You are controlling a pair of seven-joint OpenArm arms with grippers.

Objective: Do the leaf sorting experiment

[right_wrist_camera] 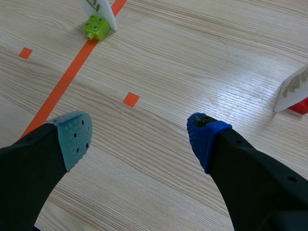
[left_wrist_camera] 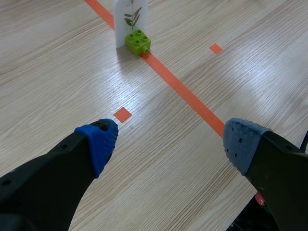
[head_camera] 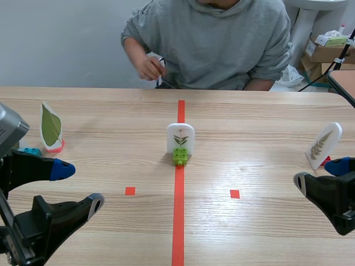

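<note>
A white card with a sprig of narrow leaves [head_camera: 181, 138] stands in a green brick [head_camera: 179, 155] on the orange tape line at the table's middle; the left wrist view has the card [left_wrist_camera: 129, 19] and brick [left_wrist_camera: 138, 42] far ahead of the fingers. At the far left a card with one broad green leaf [head_camera: 51, 127] stands in a red base. A fern-leaf card [head_camera: 324, 145] stands at the far right, also beside the right gripper as a card [right_wrist_camera: 293, 89]. My left gripper [head_camera: 78, 187] and right gripper [head_camera: 320, 174] are both open and hold nothing.
A person in a grey hoodie [head_camera: 213, 41] sits across the table, one hand [head_camera: 150, 67] near the far edge. A small teal block [head_camera: 30, 151] lies by the broad-leaf card. Cardboard boxes [head_camera: 326, 51] stand behind the table at the right.
</note>
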